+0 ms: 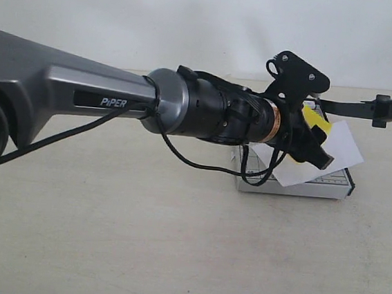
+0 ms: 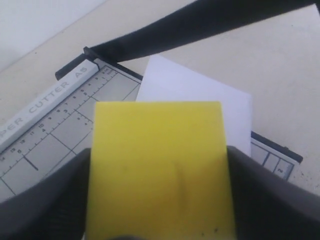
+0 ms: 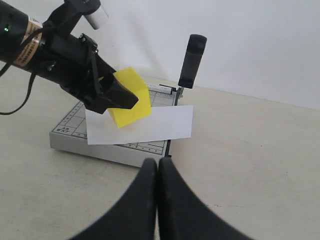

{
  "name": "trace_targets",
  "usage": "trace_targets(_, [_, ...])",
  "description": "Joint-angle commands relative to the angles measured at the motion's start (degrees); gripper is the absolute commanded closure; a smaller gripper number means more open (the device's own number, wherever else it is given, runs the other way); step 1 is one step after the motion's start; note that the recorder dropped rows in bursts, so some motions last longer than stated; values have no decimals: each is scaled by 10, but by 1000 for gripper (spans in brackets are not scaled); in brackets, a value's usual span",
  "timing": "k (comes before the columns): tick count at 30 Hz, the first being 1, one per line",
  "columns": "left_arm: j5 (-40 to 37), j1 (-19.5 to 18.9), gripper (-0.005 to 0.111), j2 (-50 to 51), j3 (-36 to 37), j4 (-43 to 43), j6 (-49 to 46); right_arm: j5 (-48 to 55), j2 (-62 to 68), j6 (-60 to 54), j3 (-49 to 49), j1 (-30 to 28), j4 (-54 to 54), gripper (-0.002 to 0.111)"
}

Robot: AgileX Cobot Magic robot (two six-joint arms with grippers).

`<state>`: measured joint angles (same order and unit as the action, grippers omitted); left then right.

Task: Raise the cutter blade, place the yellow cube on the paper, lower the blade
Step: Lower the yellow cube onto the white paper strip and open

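Observation:
My left gripper (image 1: pixel 318 141) reaches across from the left and is shut on the yellow cube (image 1: pixel 315 119), which fills the space between its black fingers (image 2: pixel 45 200). The cube (image 3: pixel 132 97) hangs low over the white paper (image 3: pixel 150 125); I cannot tell whether they touch. The paper lies askew on the grey gridded cutter base (image 3: pixel 75 137). The cutter blade (image 3: pixel 192 60) stands raised at the base's far edge, handle end up. My right gripper (image 3: pixel 158 162) is shut on nothing, above the table on the near side of the base.
The cutter base (image 1: pixel 331 182) sits on a plain beige table (image 1: pixel 173 242) before a white wall. The left arm's grey forearm (image 1: pixel 83 87) and its loose black cable (image 1: pixel 201 163) stretch across the left half of the exterior view.

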<state>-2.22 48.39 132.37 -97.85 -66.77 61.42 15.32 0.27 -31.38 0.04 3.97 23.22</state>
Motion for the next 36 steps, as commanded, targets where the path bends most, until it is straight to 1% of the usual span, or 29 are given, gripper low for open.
trace_targets(1, [5,3,50,-1,-20,-3,0,-2,-3,0,0,0,2,108])
trace_targets(6, [0,3,50,-1,-22,1,1,-2,-3,0,0,0,2,108])
trace_targets(10, [-17,3,50,-5,-22,17,24,-2,-3,0,0,0,2,108])
trace_targets(15, [-92,3,50,-13,-22,83,20,-2,-3,0,0,0,2,108])
trace_targets(17, [-106,3,50,-17,-22,120,-13,-2,-3,0,0,0,2,108])
trace_targets(20, [-111,3,50,-24,-22,218,-98,-2,-3,1,0,0,2,108])
trace_targets(22, [-114,3,50,-27,-22,266,-157,-2,-3,1,0,0,2,108])
trace_targets(27, [-130,3,50,-26,-22,370,-228,-2,-3,1,0,0,2,108])
trace_targets(33, [-138,3,50,-27,-22,438,-282,-2,-3,3,0,0,2,108])
trace_targets(36, [-141,3,50,-27,-22,439,-286,-2,-3,3,0,0,2,108])
